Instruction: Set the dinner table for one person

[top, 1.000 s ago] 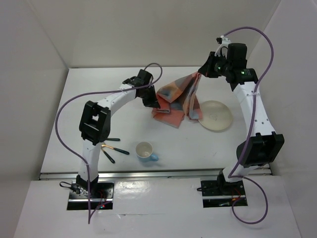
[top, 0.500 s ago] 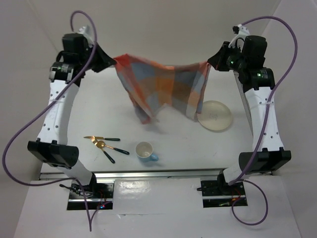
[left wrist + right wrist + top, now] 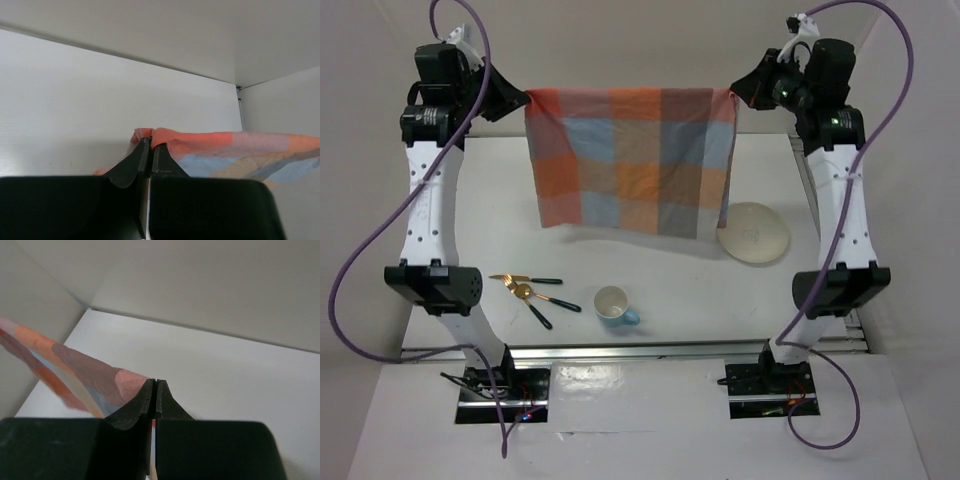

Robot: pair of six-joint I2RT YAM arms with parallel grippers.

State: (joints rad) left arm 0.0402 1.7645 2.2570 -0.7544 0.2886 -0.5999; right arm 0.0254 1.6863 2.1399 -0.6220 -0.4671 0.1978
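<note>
An orange-and-blue checked cloth (image 3: 630, 160) hangs spread flat in the air above the far half of the white dinner table (image 3: 700, 290). My left gripper (image 3: 525, 100) is shut on its top left corner (image 3: 165, 137). My right gripper (image 3: 736, 93) is shut on its top right corner (image 3: 125, 385). Both arms are raised high and the cloth's top edge is stretched straight between them. A cream plate (image 3: 755, 233) lies at the right, partly behind the cloth's lower right edge. A white cup with a blue handle (image 3: 614, 304) stands near the front. Gold cutlery with black handles (image 3: 532, 290) lies at the front left.
A metal rail (image 3: 640, 350) runs along the table's near edge. White walls (image 3: 380, 200) enclose the table on the left, back and right. The arm bases (image 3: 500, 380) sit in front of the rail.
Both grippers have risen and drawn apart: the cloth went from being held up bunched and crumpled to hanging fully spread and taut between them. The plate, cup and cutlery have not moved.
</note>
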